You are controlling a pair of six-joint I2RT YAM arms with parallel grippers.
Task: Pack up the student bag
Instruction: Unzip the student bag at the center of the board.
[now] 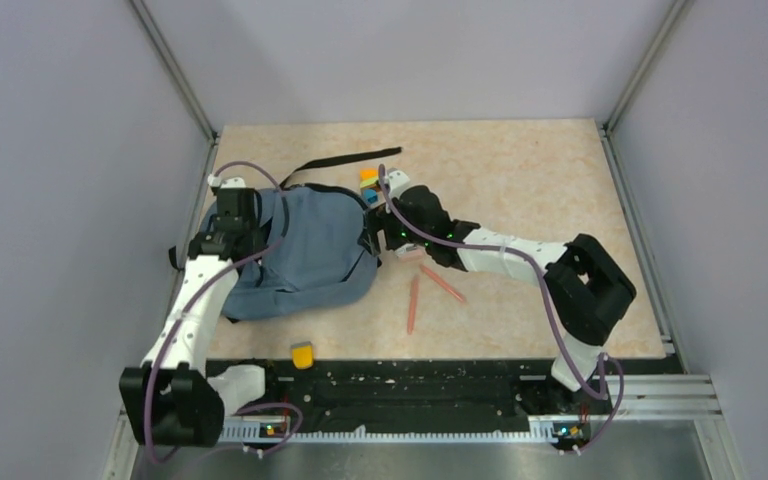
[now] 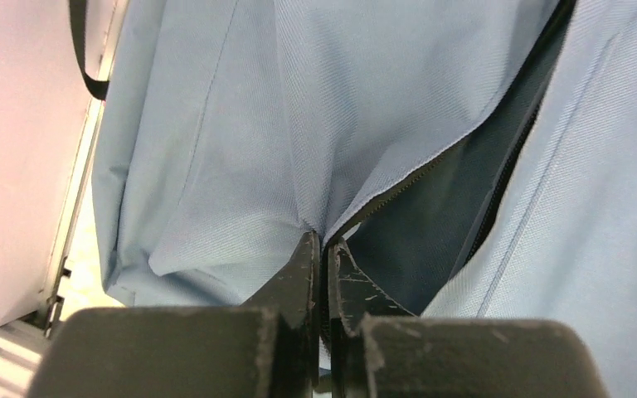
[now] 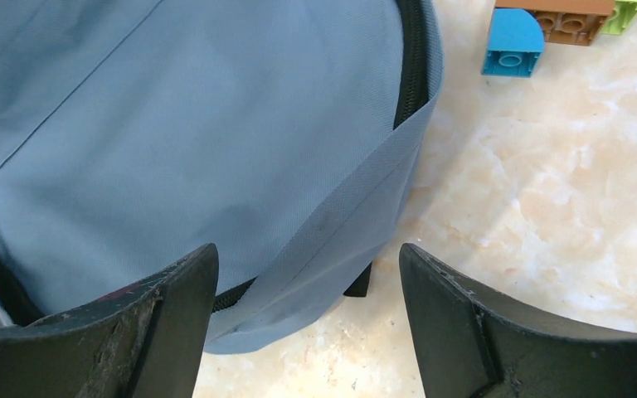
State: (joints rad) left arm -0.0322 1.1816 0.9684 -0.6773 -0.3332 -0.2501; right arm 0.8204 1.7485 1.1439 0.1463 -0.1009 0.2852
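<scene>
The student bag, slate-blue fabric with black straps, lies on the left of the table. My left gripper is shut on the fabric edge beside the zipper. It holds the opening apart, so the dark lining shows. My right gripper is open at the bag's right edge. In the right wrist view its fingertips straddle a blue fabric flap with black zipper trim, without touching it. Nothing is in it.
A cluster of toy blocks lies just behind the right gripper: blue, brown and green. Two reddish pencils lie right of the bag. A yellow item sits by the near edge. Grey walls enclose the table.
</scene>
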